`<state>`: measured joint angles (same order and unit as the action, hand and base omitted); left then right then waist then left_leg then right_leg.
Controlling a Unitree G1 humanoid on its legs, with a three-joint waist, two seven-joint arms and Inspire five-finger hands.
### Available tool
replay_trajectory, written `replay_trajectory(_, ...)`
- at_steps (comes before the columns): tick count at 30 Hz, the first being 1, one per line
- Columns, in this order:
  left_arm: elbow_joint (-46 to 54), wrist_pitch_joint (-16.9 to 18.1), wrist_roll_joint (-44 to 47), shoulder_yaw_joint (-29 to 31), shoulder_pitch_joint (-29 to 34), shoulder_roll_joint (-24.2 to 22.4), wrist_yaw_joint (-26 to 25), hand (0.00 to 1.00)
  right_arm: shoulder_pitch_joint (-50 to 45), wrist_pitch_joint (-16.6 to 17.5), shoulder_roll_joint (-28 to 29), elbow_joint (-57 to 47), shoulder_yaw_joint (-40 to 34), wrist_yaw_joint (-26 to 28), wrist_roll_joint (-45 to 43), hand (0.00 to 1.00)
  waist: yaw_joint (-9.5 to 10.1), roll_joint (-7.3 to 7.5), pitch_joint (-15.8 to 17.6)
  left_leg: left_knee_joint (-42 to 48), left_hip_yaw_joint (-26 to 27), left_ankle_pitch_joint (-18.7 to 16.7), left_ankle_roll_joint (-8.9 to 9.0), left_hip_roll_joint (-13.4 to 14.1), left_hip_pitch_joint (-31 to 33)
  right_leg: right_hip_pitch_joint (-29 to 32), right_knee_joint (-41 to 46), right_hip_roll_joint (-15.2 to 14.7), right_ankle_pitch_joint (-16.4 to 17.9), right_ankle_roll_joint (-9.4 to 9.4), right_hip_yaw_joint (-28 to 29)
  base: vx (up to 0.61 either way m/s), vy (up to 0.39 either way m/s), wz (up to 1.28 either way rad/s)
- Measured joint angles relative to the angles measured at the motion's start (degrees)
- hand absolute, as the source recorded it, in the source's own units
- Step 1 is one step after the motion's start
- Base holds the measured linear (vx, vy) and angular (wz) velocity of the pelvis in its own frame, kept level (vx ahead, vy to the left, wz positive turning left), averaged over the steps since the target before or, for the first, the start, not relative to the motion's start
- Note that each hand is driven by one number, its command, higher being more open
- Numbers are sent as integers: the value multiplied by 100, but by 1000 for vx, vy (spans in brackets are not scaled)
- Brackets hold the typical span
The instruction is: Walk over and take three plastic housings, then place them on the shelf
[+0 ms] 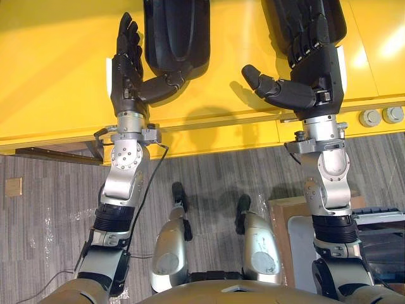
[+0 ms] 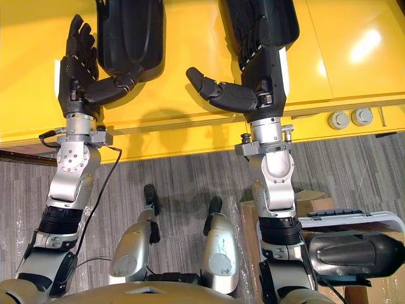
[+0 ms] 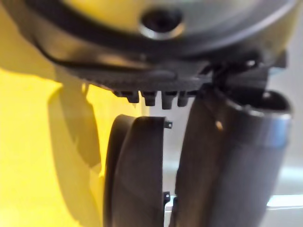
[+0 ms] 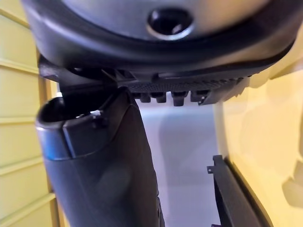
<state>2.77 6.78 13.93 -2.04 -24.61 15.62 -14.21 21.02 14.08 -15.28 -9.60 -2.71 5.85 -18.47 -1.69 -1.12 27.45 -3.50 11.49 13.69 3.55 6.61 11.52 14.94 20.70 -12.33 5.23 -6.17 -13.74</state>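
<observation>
The left hand (image 1: 126, 69) lies over the yellow surface (image 1: 50, 76), fingers straight and spread up, holding nothing. Its thumb reaches sideways above the lower rim of the left housing (image 1: 177, 31), a black shell lying flat just beside the hand. A bare strip of yellow separates this from the right housing (image 2: 286, 19), which lies on the same surface. The right hand (image 1: 316, 69) holds its fingers above it, not clasped round it (the thumb sticks out to the left, clear of the shell). Further right, two grey discs (image 1: 369, 118) sit at the surface's edge. A box (image 1: 283, 218) stands on the floor below.
</observation>
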Motion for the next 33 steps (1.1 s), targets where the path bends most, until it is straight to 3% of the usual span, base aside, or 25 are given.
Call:
replay_trajectory(15, 0, -44, 216, -72, 78, -137, 26, 100, -72, -22, 210, -4, 122, -22, 3, 100, -12, 17, 7, -119, -18, 16, 3, -18, -274, -330, -186, 10, -43, -20, -45, 19, -28, 0)
replay_trajectory(21, 523, 105, 162, -153, 1008, -322, -60, 100, -810, 138, 277, -29, 110, -204, 14, 100, -32, 12, -27, -130, -62, -91, 3, -26, -604, -811, -413, 27, -46, -39, -166, 56, -30, 3)
replay_trajectory(26, 737, 365, 357, -159, 1971, -642, 249, 100, -1397, 433, 591, -29, 112, -556, 15, 100, -8, -4, -662, -141, -204, -168, 32, -36, -628, -1106, -742, 53, -83, -93, -372, 75, -22, 17)
replay_trajectory(30, 1533, 767, 1162, -160, 2893, -849, 1161, 100, -1820, 762, 885, -30, 130, -807, 17, 100, 87, -40, -1215, -159, -254, -273, 50, -82, -856, -1566, -1108, 58, -138, -166, -501, 84, -5, 10)
replay_trajectory(33, 1852, 982, 1360, -140, 3087, -930, 1587, 100, -2002, 844, 916, -30, 117, -913, 8, 100, 154, -138, -1383, -162, -240, -313, 48, -105, -981, -1763, -1289, 59, -206, -192, -509, 31, 14, -3)
